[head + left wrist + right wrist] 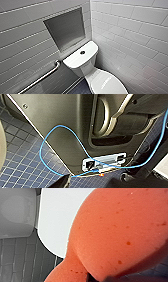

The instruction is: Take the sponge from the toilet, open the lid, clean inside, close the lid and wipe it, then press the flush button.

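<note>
The white toilet (80, 60) stands in the corner of the tiled walls. Its lid (107, 82) lies shut over the bowl. The flush button (82, 52) sits in the middle of the flat tank top. The red-orange sponge (117, 233) looms large and squeezed in the right wrist view, with my right gripper shut on it. Behind it I see the white lid (57, 218) and the grey tank (15, 213). My left gripper is open and holds nothing. The left wrist view takes in the robot's dark body (62, 124) and a blue cable (50, 136).
A metal grab bar (42, 77) runs slanted along the left wall beside the tank. A grey flat panel (65, 27) sits on the wall above the tank. Dark small floor tiles (20, 161) lie around the toilet's base.
</note>
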{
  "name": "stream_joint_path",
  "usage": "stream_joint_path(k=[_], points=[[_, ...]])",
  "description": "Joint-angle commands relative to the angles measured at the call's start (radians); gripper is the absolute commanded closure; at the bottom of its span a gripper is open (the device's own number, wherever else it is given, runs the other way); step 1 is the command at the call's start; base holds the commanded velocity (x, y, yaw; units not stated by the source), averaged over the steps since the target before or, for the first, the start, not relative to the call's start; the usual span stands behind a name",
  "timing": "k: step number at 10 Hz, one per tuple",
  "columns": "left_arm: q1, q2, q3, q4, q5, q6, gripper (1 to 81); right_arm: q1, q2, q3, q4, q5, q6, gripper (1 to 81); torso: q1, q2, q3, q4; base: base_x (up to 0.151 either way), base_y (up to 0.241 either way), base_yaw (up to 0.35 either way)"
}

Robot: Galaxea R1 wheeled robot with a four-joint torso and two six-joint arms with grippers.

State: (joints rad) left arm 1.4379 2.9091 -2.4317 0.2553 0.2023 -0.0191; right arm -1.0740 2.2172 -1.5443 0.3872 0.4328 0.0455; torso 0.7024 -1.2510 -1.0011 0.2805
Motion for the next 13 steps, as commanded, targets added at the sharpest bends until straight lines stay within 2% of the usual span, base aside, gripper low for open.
stream_joint_path(k=[1,3,7,8,9,10,11,12,13], points=[[0.006,-0.014,0.003,0.001,0.088,0.007,1.0,0.394,-0.005,-0.021,-0.062,-0.368,0.007,81.1,0.000,0.000,0.000,0.000,0.000,0.000,0.000],[0.006,-0.014,0.002,-0.004,0.088,0.007,1.0,0.493,0.089,-0.136,-0.059,-0.454,0.008,81.1,0.000,0.000,0.000,0.000,0.000,0.000,0.000],[0.005,-0.016,0.000,-0.007,0.088,0.007,1.0,0.604,0.235,-0.244,-0.062,-0.537,0.008,81.1,0.000,0.000,-0.118,0.000,0.000,0.000,0.000],[0.006,-0.017,-0.001,-0.007,0.088,0.007,1.0,0.631,0.264,-0.267,-0.060,-0.559,0.010,81.1,0.000,0.000,-0.151,0.045,0.000,0.000,0.000],[0.006,-0.019,-0.001,-0.007,0.088,0.007,1.0,0.651,0.290,-0.279,-0.059,-0.559,0.010,81.1,0.000,0.001,-0.166,0.065,0.000,0.000,0.000],[0.006,-0.020,-0.001,-0.008,0.088,0.007,1.0,0.662,0.314,-0.290,-0.060,-0.560,0.010,81.1,0.000,0.001,-0.155,0.042,0.000,0.000,0.000],[0.006,-0.020,-0.001,-0.008,0.075,0.007,1.0,0.665,0.339,-0.307,-0.063,-0.562,0.010,81.1,0.000,0.001,-0.131,0.031,0.000,0.000,0.000],[0.006,-0.022,-0.001,-0.008,0.074,0.007,1.0,0.673,0.370,-0.335,-0.074,-0.568,0.008,81.1,0.000,0.002,-0.136,0.049,0.000,0.000,0.000],[0.006,-0.022,-0.001,-0.008,0.074,0.007,1.0,0.683,0.423,-0.391,-0.083,-0.612,0.010,81.1,0.001,0.002,-0.140,0.057,0.000,0.000,0.000]])
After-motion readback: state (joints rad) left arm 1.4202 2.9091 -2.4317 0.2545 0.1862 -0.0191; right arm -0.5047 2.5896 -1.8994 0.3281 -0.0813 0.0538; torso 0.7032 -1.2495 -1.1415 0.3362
